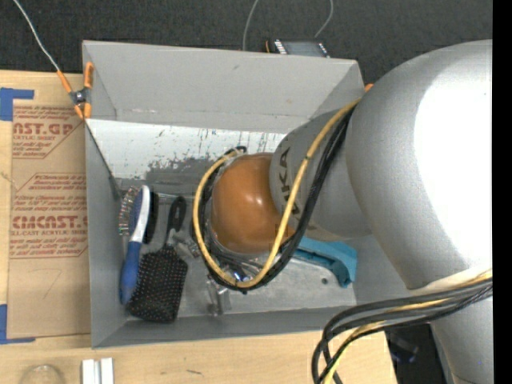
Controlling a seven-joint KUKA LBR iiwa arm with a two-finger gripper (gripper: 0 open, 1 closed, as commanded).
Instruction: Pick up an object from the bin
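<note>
Background: dark floor behind, pale wooden tabletop (240, 358) along the near edge of the camera view.

Arm (432, 158): the pale grey body comes in from the right and covers the right third of the bin. I see it tilted down toward the bin's middle.

Bin (224, 94): grey metal, sloping walls, scuffed floor at the back.

Orange cover (244, 202): round, on the wrist, over the middle of the bin floor. Yellow and black cables (200, 214) loop round its left and lower side.

Contents, left part of the floor:
- Black brush (160, 286), bristled head up, in the near left corner.
- Blue-and-white brush (134, 246), lying lengthwise along the left wall, touching the black brush on its left side.
- Light-blue plastic piece (332, 258), flat on the floor to the right of the cover, partly under the arm.
- Black loop (176, 213), thin, just right of the blue-and-white brush.
- Small silvery thing (124, 210) against the left wall; I cannot tell its kind.

Hand (214, 294): small metal parts show below the cover, low near the front wall, just beside the black brush and left of the light-blue plastic piece. The cover hides most of it. I cannot tell whether the hand is open or closed, nor whether anything sits in it.
</note>
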